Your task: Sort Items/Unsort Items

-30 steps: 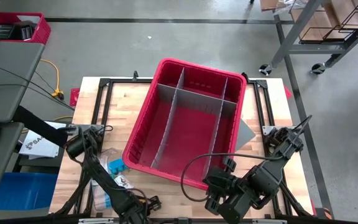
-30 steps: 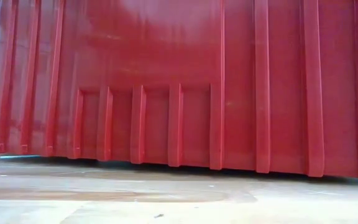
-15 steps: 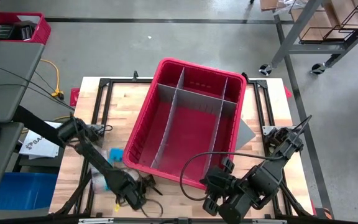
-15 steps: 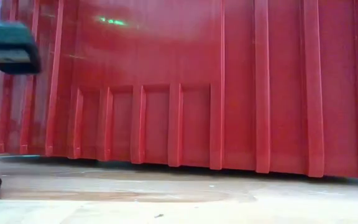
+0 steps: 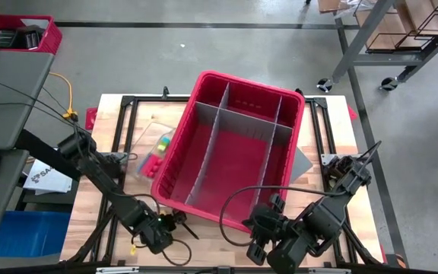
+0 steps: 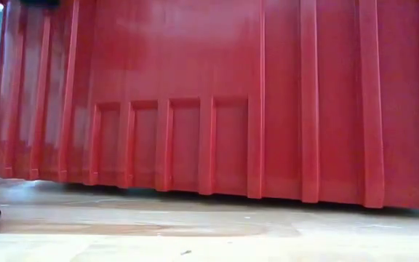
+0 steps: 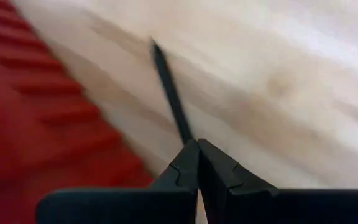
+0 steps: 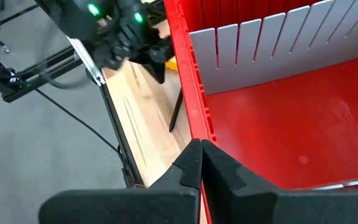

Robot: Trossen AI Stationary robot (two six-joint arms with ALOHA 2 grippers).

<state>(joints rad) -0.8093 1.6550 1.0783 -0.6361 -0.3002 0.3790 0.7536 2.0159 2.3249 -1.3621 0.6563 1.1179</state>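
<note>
One dark stick (image 7: 169, 93) was all you had in hand. Your left gripper (image 5: 179, 224) had its fingers pressed together on one end of it. The stick (image 5: 191, 230) poked out low over the table (image 5: 333, 125), near the table's front edge. It was just outside the front left corner of the red bin (image 5: 234, 164), and from the right wrist it showed lying along the bin's outer wall (image 8: 176, 112). I could not tell if its far tip touched the wood.

A little heap of blocks (image 5: 155, 156), yellow, green and red, sat on the table right beside the bin's left wall. They seemed to be in something see-through, but I could not tell what kind of holder it was. There was also a small yellow bit (image 8: 171, 62) by your left gripper, too small to name.

The bin stood in the middle of the table. Its grey dividers (image 5: 238, 125) cut it into boxes, and every box that showed from above had only bare red floor. No item was inside.

Your right gripper (image 8: 194, 155) waited at the front edge of the table, by the bin's front right corner. Its fingers were closed together on nothing.

So, if you were sorting, I think almost all of the job was left: the stick and all the blocks had yet to go into their boxes. If you were taking things out, I think you were nearly done.
</note>
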